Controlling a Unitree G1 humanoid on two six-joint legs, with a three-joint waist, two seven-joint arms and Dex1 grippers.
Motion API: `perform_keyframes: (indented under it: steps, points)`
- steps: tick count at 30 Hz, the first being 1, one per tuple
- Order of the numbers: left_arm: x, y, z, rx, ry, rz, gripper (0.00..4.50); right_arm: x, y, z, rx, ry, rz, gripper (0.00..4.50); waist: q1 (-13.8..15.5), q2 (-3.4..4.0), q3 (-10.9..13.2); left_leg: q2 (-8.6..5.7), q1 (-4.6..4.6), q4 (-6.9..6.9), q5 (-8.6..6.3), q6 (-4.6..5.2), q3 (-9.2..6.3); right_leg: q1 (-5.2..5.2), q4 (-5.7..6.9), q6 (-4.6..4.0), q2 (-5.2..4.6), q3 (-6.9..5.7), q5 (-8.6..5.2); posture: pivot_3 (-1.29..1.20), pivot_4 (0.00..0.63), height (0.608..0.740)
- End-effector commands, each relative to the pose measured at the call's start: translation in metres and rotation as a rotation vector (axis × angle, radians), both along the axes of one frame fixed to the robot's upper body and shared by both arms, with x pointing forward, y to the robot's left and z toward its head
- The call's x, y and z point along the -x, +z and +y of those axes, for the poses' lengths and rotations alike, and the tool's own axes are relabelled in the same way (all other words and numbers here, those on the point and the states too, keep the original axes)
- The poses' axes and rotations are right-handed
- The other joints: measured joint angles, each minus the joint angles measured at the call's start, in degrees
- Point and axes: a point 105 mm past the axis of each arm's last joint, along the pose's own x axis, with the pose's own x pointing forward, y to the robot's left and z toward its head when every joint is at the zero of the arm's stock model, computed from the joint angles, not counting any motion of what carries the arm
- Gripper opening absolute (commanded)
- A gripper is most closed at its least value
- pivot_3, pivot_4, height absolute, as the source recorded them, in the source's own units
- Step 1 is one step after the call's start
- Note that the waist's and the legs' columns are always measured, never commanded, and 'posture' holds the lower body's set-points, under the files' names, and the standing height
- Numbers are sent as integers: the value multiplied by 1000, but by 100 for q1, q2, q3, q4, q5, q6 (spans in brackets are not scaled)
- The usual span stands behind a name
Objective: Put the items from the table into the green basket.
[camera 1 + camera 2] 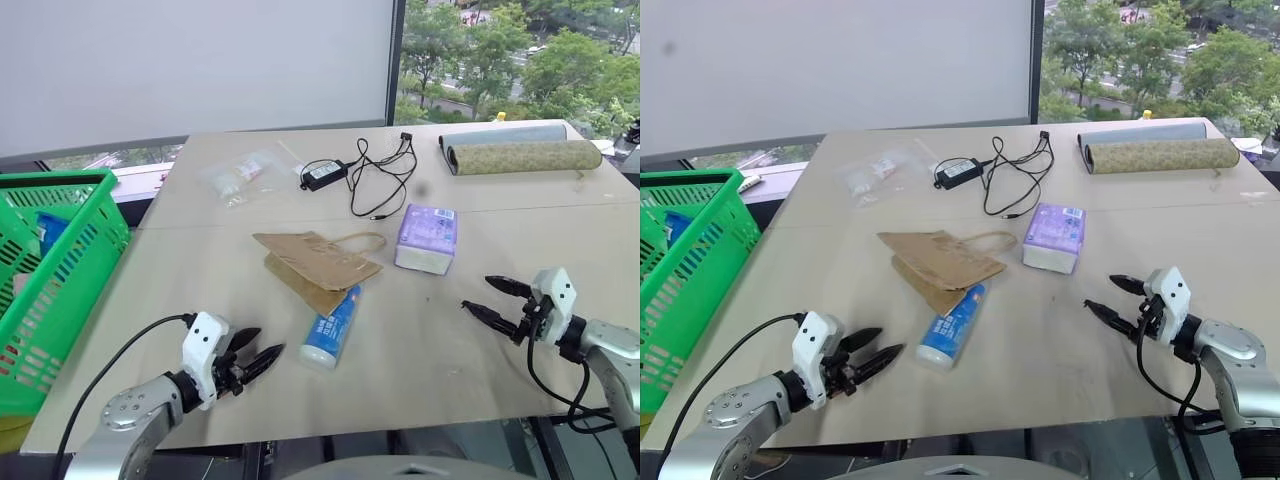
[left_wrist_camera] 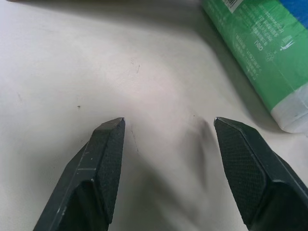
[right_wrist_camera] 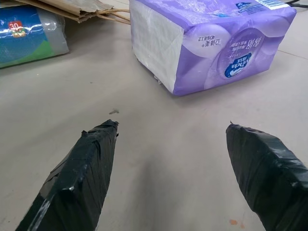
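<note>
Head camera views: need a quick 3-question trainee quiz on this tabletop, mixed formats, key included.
1. True or false: the lilac-purple soft tissue pack already lies inside the bright green slotted plastic basket.
2. Multiple choice: what does the upper end of the blue cylindrical tube with a white label lie against? A) the rolled grey-green mat B) the flat brown paper bag with handles C) the black power adapter with its cable
3. Fill in: the left gripper and the right gripper both stand ____ above the light beige table, holding nothing.

Key: 1 false; 2 B; 3 open.
</note>
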Motion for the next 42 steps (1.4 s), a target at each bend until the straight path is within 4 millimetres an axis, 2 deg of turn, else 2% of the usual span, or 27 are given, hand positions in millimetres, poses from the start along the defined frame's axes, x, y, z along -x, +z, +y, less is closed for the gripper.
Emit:
perform_keyframes:
  steps: [1, 4, 10, 15, 19, 22, 24, 28, 30, 33, 37, 42]
  points:
    - [-2, 12, 4, -16, 17, -77, 3035, 0, 17, 2, 2, 49, -37, 3855, -1, 0, 3, 0, 0, 0, 0, 0, 0, 0, 0, 1, 0, 0, 1, -89, 61, 740]
    - [-2, 19, 9, 1, 78, -120, 3035, 1, 19, 9, 7, 109, -8, 3855, 41, -19, 58, 3, 0, -1, 0, 1, 6, 0, 0, -1, -2, 6, 0, -63, 71, 740]
    - [4, 15, 5, -4, 83, -116, 3035, -3, 19, 12, 20, 139, -4, 3855, 237, -40, 127, 14, -1, 0, -1, 1, 6, -4, -1, -9, -4, 4, -3, -36, 76, 740]
    - [7, 19, 6, -5, 93, -131, 3035, -4, 31, 25, -6, 203, -19, 3855, 387, -38, 163, 14, -5, -1, -2, 3, 7, -8, -4, -9, -10, 3, -3, -16, 79, 740]
    - [11, 31, 0, 18, 53, -159, 3035, 3, 56, 53, -48, 339, -35, 3855, 415, -40, 191, 17, -8, -1, -2, 3, 7, -12, -4, -11, -16, 3, -4, -6, 80, 740]
    - [14, 52, -11, 85, -9, -209, 3035, 10, 93, 100, -101, 509, -87, 3855, 412, -46, 214, 20, -8, -1, -2, 3, 7, -12, -3, -10, -20, 2, -4, 6, 77, 740]
    - [17, 66, -17, 131, -59, -241, 3035, 9, 102, 128, -95, 550, -130, 3855, 394, -55, 218, 26, -9, 0, -2, 3, 7, -16, -4, -10, -18, 0, -4, 15, 77, 740]
    - [20, 90, -20, 180, -120, -306, 3035, 2, 94, 170, -43, 574, -151, 3855, 445, -66, 212, 38, -18, -7, -3, 1, -9, -24, -5, -12, -8, -20, -2, 40, 72, 740]
    - [21, 99, -19, 168, -141, -337, 3035, -5, 82, 185, 16, 587, -164, 3855, 495, -63, 213, 31, -39, -7, -3, 1, -11, -44, -2, -10, -13, -24, 0, 55, 71, 740]
    - [24, 99, -16, 144, -141, -331, 3035, -13, 73, 198, 62, 574, -165, 3855, 582, -63, 214, 28, -53, -4, -2, 0, -8, -54, -4, -9, -14, -29, 2, 68, 68, 740]
    - [27, 98, -16, 140, -130, -326, 3035, -23, 63, 200, 156, 511, -175, 3855, 612, -64, 213, 21, -54, -4, -2, 0, -7, -54, -5, -11, -27, -38, 1, 84, 70, 740]
    - [27, 99, -16, 141, -112, -332, 3121, -28, 67, 194, 161, 459, -186, 1667, 649, -63, 214, 21, -51, -4, -2, 0, -8, -53, -3, -23, -27, -43, -7, 98, 73, 740]
